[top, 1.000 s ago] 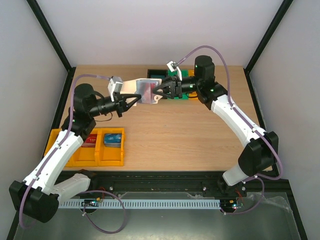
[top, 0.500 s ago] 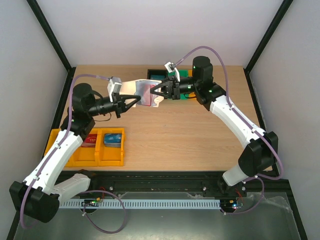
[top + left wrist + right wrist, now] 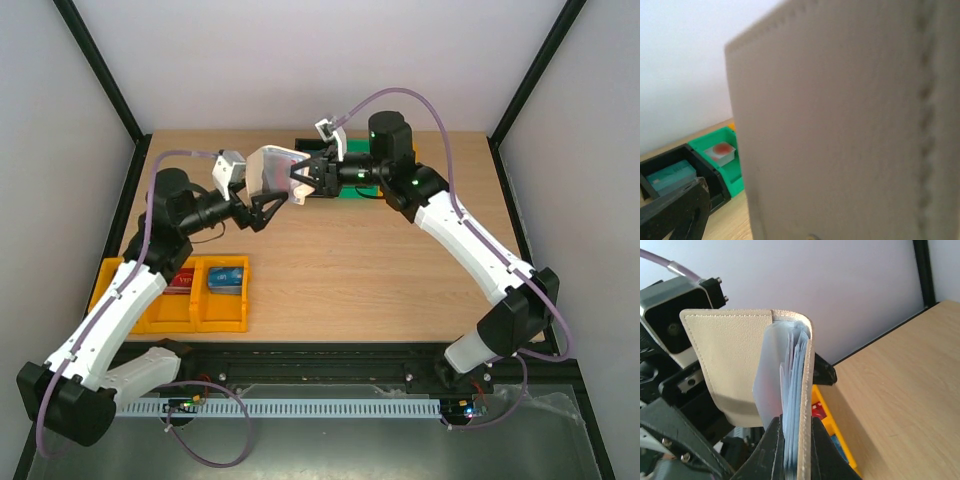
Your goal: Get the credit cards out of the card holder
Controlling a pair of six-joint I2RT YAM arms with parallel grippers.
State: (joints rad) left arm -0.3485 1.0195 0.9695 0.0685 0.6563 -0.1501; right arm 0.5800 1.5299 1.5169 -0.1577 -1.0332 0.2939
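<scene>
Card holder (image 3: pixel 270 172) held aloft by one claw only
It is pinched at its edge by the tightly closed right claw (image 3: pixel 300 183) above the table (image 3: pixel 380 260). The left claw (image 3: pixel 266 205) is spread wide and empty, so the holder could be twisted loose by a bump from it.

Card holder (image 3: pixel 268 170) above the table (image 3: pixel 350 270): left gripper (image 3: pixel 266 208) just front-left of it, right gripper (image 3: pixel 298 181) at its right, bins (image 3: pixel 222 323) well front-left.

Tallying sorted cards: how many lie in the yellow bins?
0: red box in one yellow plastic bin, blue box in the next; the left arm may hide others.
</scene>
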